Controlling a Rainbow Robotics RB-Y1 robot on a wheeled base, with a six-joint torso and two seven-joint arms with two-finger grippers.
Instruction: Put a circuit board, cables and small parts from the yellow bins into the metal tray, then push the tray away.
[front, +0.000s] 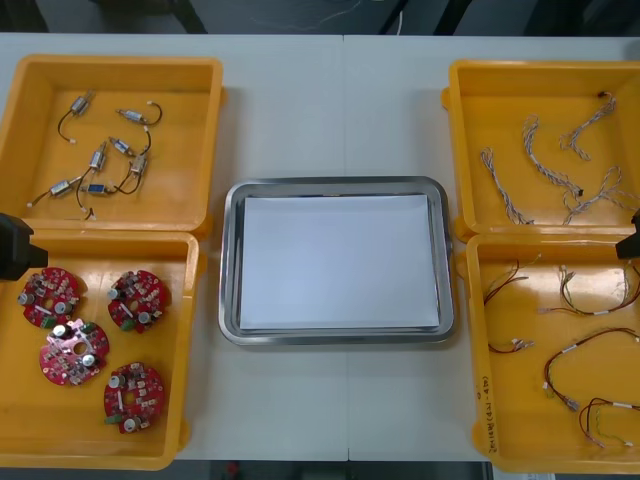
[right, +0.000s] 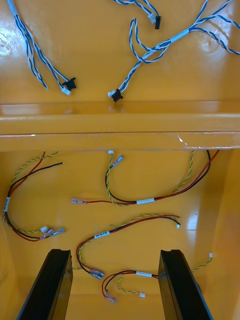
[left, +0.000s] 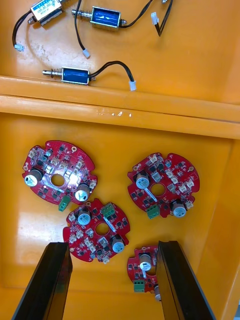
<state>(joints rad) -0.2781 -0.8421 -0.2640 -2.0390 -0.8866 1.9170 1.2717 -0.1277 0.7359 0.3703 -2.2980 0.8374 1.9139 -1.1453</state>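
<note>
Left gripper (left: 114, 245): hangs over the near-left yellow bin (front: 170, 430), at the near left corner of the worktop (front: 330, 110). Fingers are wide apart and grip nothing. On the bin floor below lie four round red circuit boards (front: 136, 300), flat and close together. In the left wrist view one board is partly hidden behind a finger (left: 175, 280).

Right gripper (right: 115, 252): hangs over the near-right yellow bin (front: 520, 420), at the near right corner. Fingers are wide here too, holding nothing. Red and yellow cables (right: 140, 200) lie loose across the bin floor, with some ends close to the fingers. The bin's outer side is cut off in the front view.

Front view: a black piece of the left arm (front: 12, 247) and of the right arm (front: 630, 243) shows at the side edges, over the walls between near and far bins. The rest is cut off.

Metal tray (front: 232, 260): mid-worktop, between the two pairs of bins, its white inside bare. Narrow strips of bare worktop separate its rim from the bins on either side. A wide bare stretch runs from its far rim to the worktop's far edge.

Far-left yellow bin (front: 185, 110): small metal parts (front: 97, 158) with black leads, scattered.

Far-right yellow bin (front: 480, 110): twisted blue and white cables (front: 540, 160), overlapping near the outer wall; their count is hard to make out.
</note>
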